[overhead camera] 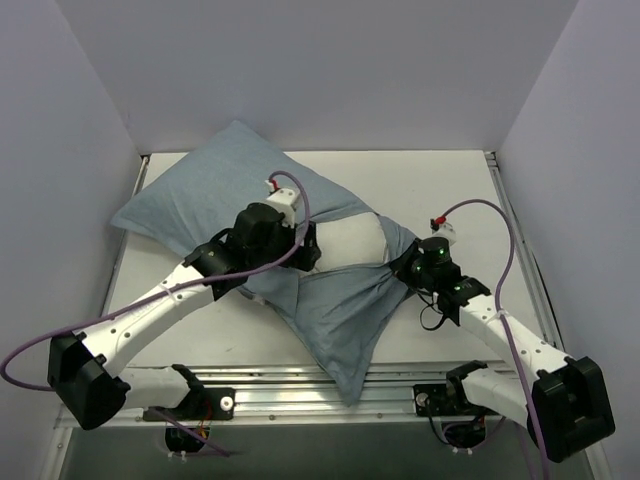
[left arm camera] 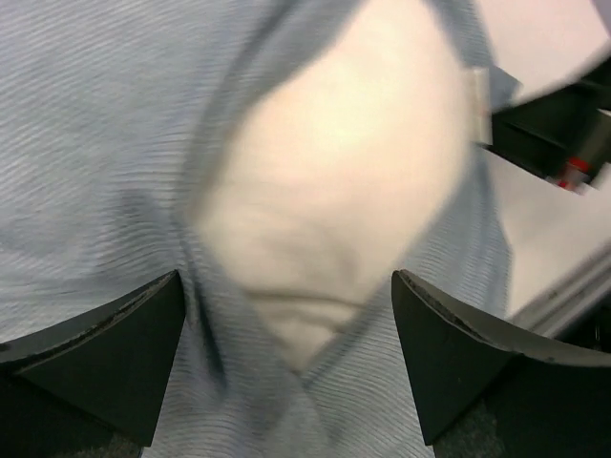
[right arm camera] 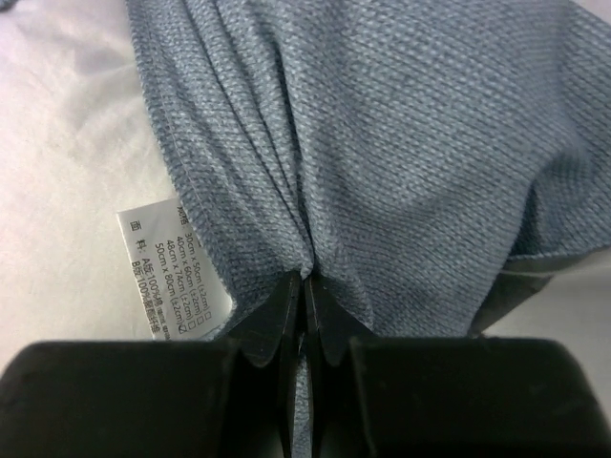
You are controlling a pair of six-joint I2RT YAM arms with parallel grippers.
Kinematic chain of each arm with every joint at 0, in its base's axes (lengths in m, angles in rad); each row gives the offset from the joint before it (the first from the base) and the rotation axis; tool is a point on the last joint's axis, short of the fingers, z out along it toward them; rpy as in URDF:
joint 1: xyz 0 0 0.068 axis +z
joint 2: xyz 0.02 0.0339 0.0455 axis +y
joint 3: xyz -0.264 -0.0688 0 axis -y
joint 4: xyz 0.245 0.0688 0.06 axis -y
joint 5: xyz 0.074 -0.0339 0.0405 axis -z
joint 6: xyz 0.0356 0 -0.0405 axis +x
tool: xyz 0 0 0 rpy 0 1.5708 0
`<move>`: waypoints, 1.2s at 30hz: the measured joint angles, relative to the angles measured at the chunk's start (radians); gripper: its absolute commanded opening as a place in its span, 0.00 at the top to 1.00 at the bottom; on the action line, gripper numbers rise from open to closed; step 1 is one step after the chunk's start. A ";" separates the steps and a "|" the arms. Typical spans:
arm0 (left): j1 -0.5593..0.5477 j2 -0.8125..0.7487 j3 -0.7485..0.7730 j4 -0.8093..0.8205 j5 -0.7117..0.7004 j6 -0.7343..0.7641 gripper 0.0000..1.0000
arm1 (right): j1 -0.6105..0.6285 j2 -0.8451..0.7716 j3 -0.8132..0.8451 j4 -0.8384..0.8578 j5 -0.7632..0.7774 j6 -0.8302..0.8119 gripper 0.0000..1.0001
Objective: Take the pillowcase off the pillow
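Jaws of the right gripper (right arm camera: 304, 279) pinch a bunched pillowcase (overhead camera: 200, 195) hem (label (right arm camera: 172, 272) beside it). The left gripper (left arm camera: 286, 279) gapes wide over the bared pillow (overhead camera: 350, 240), whose length runs far-left, so a rightward pull looks best.

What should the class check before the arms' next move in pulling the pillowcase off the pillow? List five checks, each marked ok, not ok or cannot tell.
1. Right gripper shut on a bunched fold of the pillowcase: ok.
2. Only grey cloth enters the right jaws, no white pillow fabric: ok, as far as the wrist view shows.
3. Left gripper open over the bare pillow at the opening: ok.
4. Left gripper pressing the pillow down against a pull: cannot tell.
5. Pillowcase off the pillow: not ok; the far end is covered.
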 measured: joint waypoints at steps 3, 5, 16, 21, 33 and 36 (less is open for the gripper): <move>-0.106 0.006 0.072 -0.017 0.004 0.105 0.05 | 0.000 0.043 0.010 0.033 -0.022 -0.014 1.00; -0.170 0.038 0.144 -0.021 0.003 0.172 0.05 | 0.000 0.057 0.011 0.051 -0.035 -0.021 1.00; -0.233 0.480 0.458 -0.016 -0.107 0.275 0.06 | -0.001 0.056 0.009 0.068 -0.049 -0.044 1.00; -0.238 0.597 0.526 -0.023 -0.183 0.284 0.06 | -0.005 0.053 -0.002 0.076 -0.049 -0.051 1.00; -0.239 0.657 0.520 0.003 -0.278 0.176 0.80 | -0.006 0.040 -0.040 0.124 -0.053 -0.050 1.00; -0.235 0.658 0.506 0.023 -0.269 0.146 0.98 | -0.006 0.018 -0.043 0.122 -0.058 -0.051 1.00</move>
